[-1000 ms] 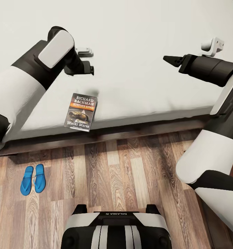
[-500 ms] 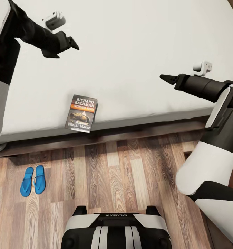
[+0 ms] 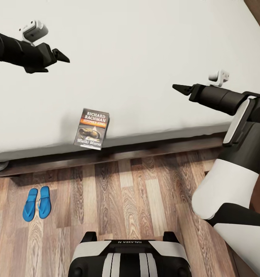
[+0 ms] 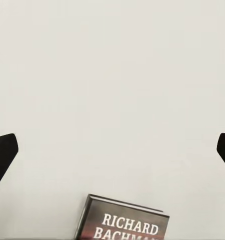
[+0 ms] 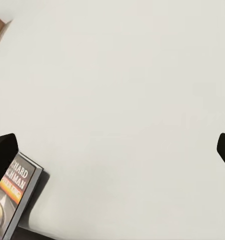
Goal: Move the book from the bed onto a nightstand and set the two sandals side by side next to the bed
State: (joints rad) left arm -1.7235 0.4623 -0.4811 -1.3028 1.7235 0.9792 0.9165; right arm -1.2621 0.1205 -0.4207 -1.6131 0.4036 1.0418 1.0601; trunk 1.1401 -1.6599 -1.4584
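Here the book (image 3: 91, 128) is shown lying flat on the bed (image 3: 145, 46), at the mattress edge nearest the robot, its lower end overhanging that edge slightly. The sandals (image 3: 36, 202) are seen on the floor (image 3: 137, 200), side by side with a narrow gap between them, near the bed frame and off to the book's left; that part of the task appears already met. No nightstand is visible.

The step in hand is judged to be the reach for the book. It would be done best by bringing one gripper down square over the overhanging end, so that one finger can be slid beneath the cover while the other closes from above; a thin paperback pressed flat into a soft mattress is likely to be hard to pinch from the top alone.

The left gripper (image 3: 61, 56) is held above the mattress, well apart from the book, beyond it and to its left. The right gripper (image 3: 180, 89) is held over the bed to the book's right, also well apart. In each wrist view the dark fingertips (image 4: 3, 156) (image 5: 3, 152) stand wide apart with nothing between them, so both grippers are spread and empty.
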